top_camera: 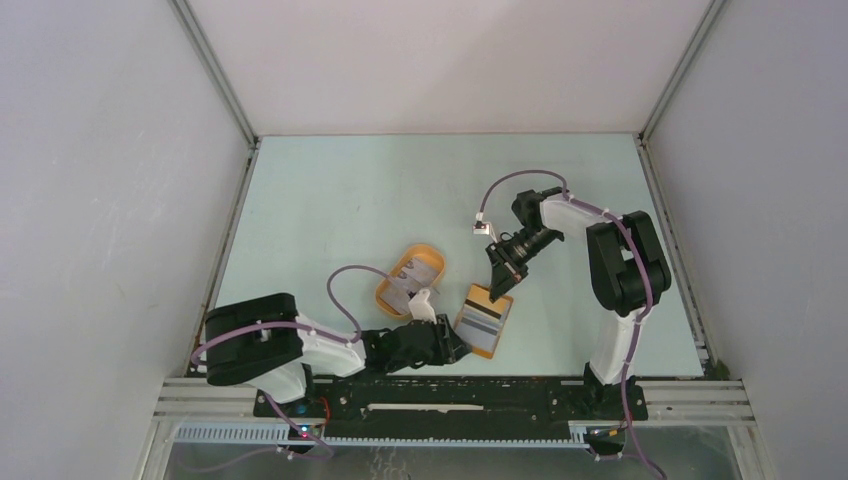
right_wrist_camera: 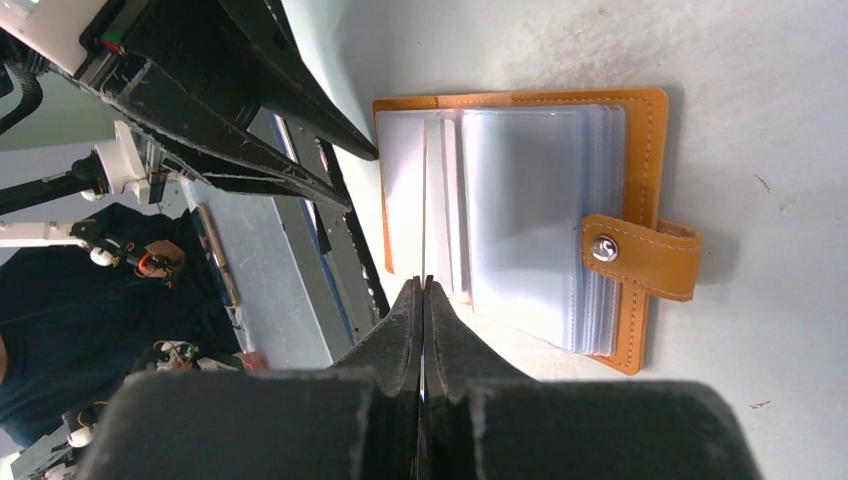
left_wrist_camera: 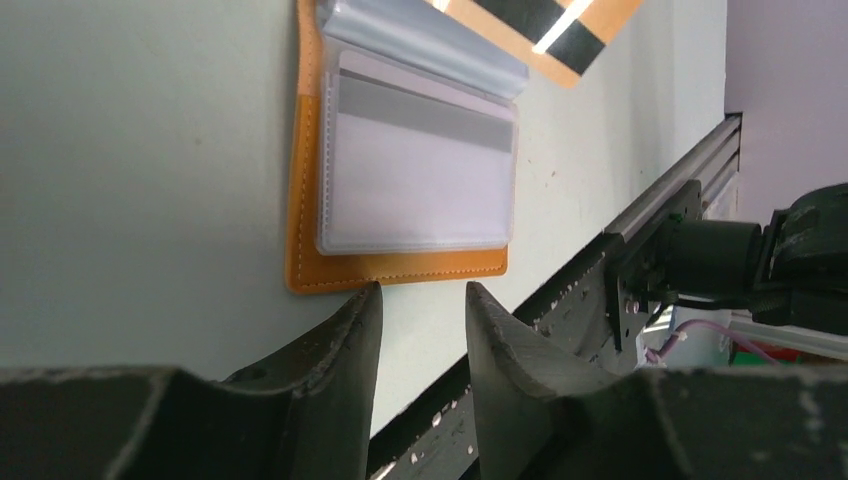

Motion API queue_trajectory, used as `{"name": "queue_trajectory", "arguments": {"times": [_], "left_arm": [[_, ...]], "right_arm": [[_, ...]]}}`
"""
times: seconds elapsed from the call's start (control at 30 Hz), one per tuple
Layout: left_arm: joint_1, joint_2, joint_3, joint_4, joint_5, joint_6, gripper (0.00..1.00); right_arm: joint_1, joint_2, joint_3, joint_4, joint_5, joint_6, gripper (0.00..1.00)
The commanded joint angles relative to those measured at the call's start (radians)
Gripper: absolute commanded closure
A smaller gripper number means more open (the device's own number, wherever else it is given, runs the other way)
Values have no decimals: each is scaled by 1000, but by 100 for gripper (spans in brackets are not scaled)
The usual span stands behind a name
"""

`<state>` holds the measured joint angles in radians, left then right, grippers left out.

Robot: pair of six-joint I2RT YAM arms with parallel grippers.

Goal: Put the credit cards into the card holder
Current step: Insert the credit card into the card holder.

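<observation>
Two-armed, crowding the near edge of the worktop [top_camera: 330,200]. Nearest, parking the left end effector [left_wrist_camera: 420,297] just beside the stitched near edge of the card holder [left_wrist_camera: 400,270], fingers a little apart and gripping nothing. Just past that, lying open and flat on the worktop, displaying clear sleeves [right_wrist_camera: 530,200] with one of the credit cards [left_wrist_camera: 420,180] already pocketed, grey stripe showing. Farther out, pinching another card [right_wrist_camera: 424,220] in the fully closed right end effector [right_wrist_camera: 424,290], hanging directly over the sleeves, long axis pointing away from the fingertips and down toward the holder. Judging the right arm the one placed for insertion, the left for steadying. Seeing that card only as a thin edge-on line in the right wrist view, away from the snap tab [right_wrist_camera: 640,255]; catching its orange, dark-striped face in the left wrist view and from overhead. Farthest, finding only from overhead an oval tray [top_camera: 385,297] holding more of the credit cards.
</observation>
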<state>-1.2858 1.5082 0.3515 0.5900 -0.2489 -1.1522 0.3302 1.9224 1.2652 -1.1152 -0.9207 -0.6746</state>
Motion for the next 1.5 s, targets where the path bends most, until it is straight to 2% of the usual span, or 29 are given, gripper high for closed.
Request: {"name": "queue_trajectory", "arguments": {"times": [0.0,0.2,0.43,0.9,1.47], "left_arm": [[53,26,-21,-8,-9,19,58],[143,98,21,55,70,79,58],[221,114,28,92,94,142,58],[221,-57,12,-2,83,269,60],[215,0,86,18,112,293,61]], "right_arm": [[-6,-36,10,12,-2,7,100],[-29,-48,-9,40,1,35,100],[-78,-91,-73,195,48,183,100],[-109,-68,-95,204,54,211,100],[-114,-11,-90,171,60,187,100]]}}
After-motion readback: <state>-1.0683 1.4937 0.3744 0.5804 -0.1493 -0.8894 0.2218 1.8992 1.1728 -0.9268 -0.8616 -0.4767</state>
